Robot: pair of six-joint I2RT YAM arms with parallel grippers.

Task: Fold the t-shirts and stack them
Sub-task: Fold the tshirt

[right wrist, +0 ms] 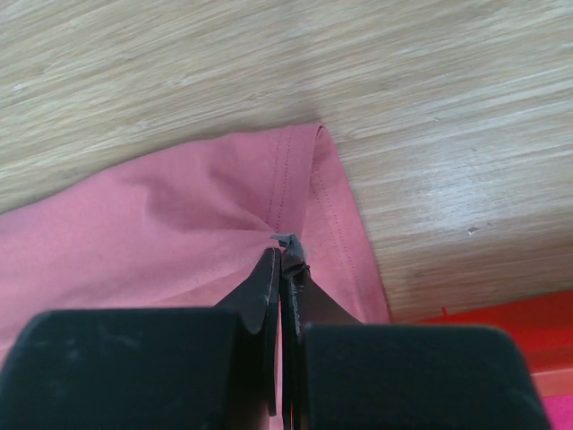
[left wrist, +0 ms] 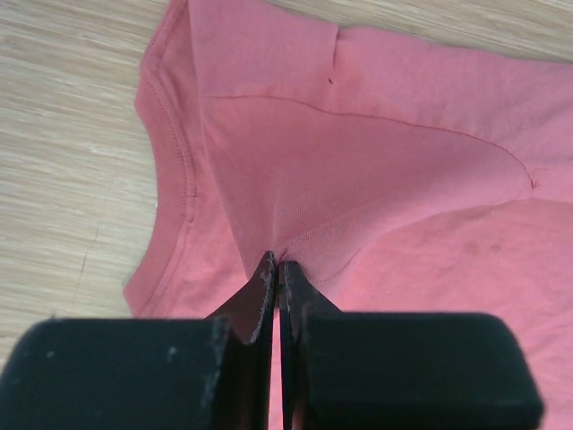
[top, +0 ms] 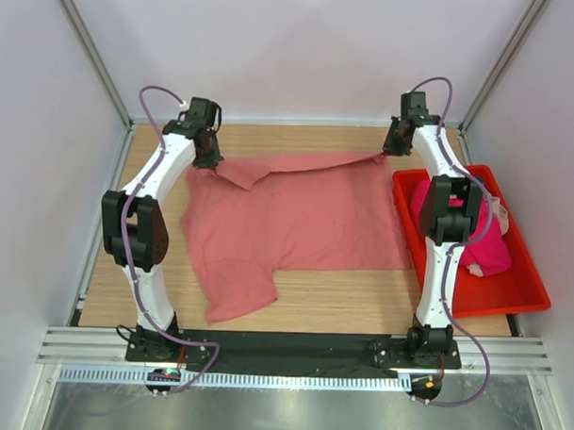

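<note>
Across the middle of the pale wooden tabletop (top: 359, 302) you have one large salmon-pink cloth t-shirt (top: 305, 225) lying mostly flat, with one sleeve pointing toward the arm bases. Your left pincer (left wrist: 277, 269) is clenched on a raised pleat at the far-left shoulder, where a flap is turned over. Your right pincer (right wrist: 283, 255) is clenched on the hemmed far-right corner.

I judge the task barely begun. This shirt is spread and gripped for a first fold, but no complete fold is made and no stack shows anywhere.

To the right, the rigid red plastic bin (top: 520, 303) holds a crumpled bright magenta t-shirt (top: 490, 249) with a pale pink scrap (top: 499, 215) against it. Whether that scrap is a separate shirt, you cannot tell.

Count: two pincers, one bin, one salmon shirt out, one magenta shirt waiting, perhaps a third pale one.
</note>
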